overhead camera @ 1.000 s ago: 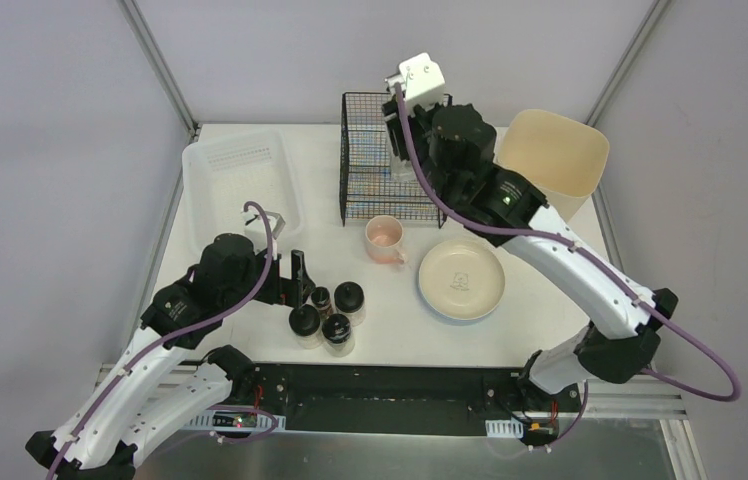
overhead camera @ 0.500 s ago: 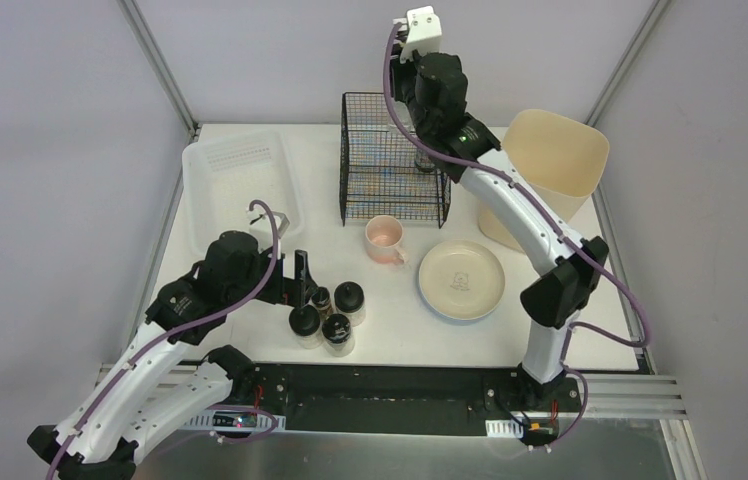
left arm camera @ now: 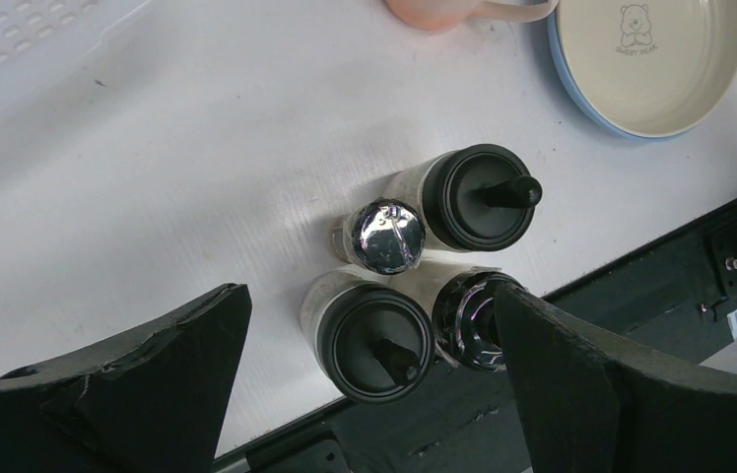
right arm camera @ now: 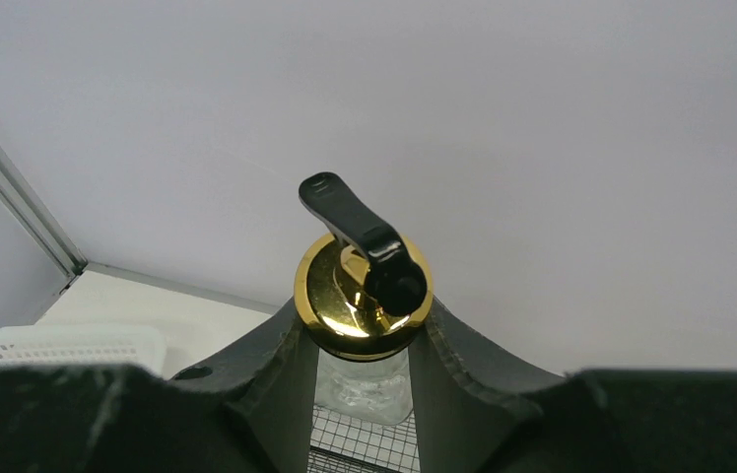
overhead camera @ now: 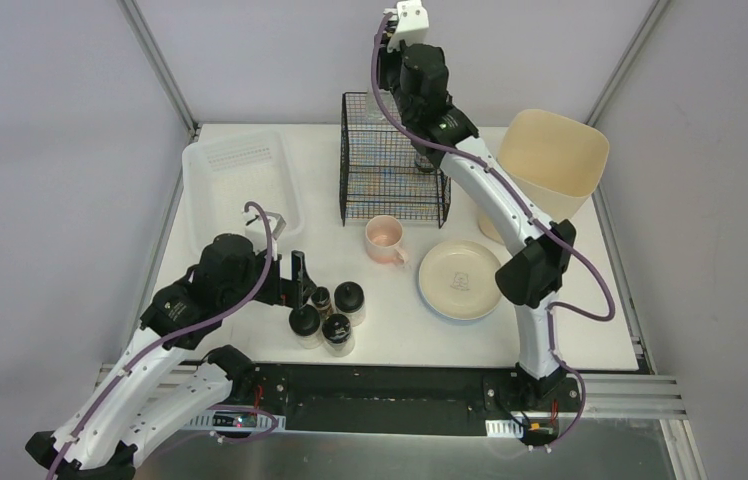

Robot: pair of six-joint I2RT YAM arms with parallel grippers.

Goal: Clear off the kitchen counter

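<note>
The kitchen counter [overhead camera: 405,325] carries a cluster of several spice jars [overhead camera: 328,315] near its front edge. My left gripper [overhead camera: 297,283] stands open just left of them. In the left wrist view its jaws spread wide around a black-lidded jar [left arm camera: 374,340], and the right finger [left arm camera: 601,374] overlaps a shiny-topped jar [left arm camera: 468,320]. My right gripper [right arm camera: 363,330] is shut on the neck of a glass bottle [right arm camera: 365,281] with a gold cap and a black lever. It holds the bottle high over the black wire rack [overhead camera: 380,185].
A pink mug [overhead camera: 384,238] and a cream plate [overhead camera: 461,279] sit mid-counter. A translucent white tray [overhead camera: 240,180] lies at the back left, and a beige bin [overhead camera: 553,160] stands at the back right. The right arm [overhead camera: 470,175] stretches over the rack's right side.
The right arm has straightened and risen, lifting the bottle higher above the rack. The left arm has stayed where it was.
</note>
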